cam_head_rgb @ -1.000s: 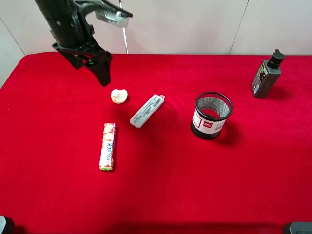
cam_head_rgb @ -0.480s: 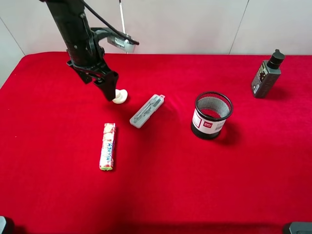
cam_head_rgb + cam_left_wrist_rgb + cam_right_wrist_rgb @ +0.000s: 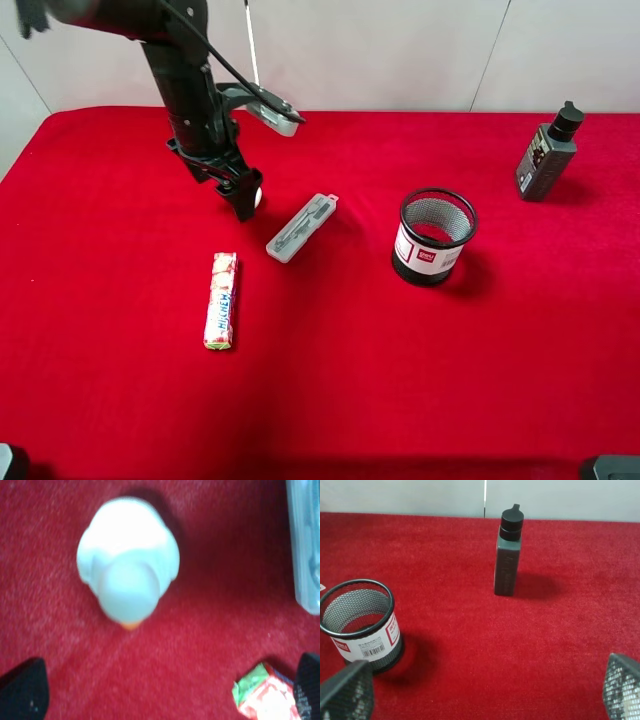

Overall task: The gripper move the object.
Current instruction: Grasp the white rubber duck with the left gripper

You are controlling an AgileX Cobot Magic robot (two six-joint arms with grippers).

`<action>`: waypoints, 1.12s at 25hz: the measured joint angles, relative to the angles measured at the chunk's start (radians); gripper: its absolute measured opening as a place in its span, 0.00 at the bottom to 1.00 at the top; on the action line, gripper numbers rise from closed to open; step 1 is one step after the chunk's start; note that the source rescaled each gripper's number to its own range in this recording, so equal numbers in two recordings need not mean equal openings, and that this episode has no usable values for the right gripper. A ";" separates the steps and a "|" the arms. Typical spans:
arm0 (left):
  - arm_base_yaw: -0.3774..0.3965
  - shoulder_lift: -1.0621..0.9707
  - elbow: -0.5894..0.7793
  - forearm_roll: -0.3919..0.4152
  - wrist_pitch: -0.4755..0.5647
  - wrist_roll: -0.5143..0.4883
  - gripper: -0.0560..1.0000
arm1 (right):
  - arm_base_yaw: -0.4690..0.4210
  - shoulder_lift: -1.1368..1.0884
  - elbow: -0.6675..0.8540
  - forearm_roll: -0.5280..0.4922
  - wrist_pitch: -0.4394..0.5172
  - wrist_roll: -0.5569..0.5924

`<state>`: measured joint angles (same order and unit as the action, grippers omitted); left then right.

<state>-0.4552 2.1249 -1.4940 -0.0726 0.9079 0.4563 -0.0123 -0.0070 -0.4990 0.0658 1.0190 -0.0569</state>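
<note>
Left end effector (image 3: 165, 690) spread wide — poised over cream object (image 3: 127, 562), not touching.

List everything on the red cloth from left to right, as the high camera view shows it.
Candy stick → small white duck, mostly hidden behind the claw → flat grey case → mesh cup → dark bottle.
</note>
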 joint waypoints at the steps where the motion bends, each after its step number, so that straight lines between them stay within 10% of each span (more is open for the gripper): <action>1: -0.006 0.012 -0.010 0.005 0.000 0.000 0.96 | 0.000 0.000 0.000 0.000 0.000 0.000; 28: -0.038 0.135 -0.064 0.063 -0.115 0.007 0.95 | 0.000 0.000 0.000 0.000 0.000 0.003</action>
<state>-0.4929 2.2598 -1.5577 -0.0092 0.7931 0.4636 -0.0123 -0.0070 -0.4990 0.0661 1.0190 -0.0543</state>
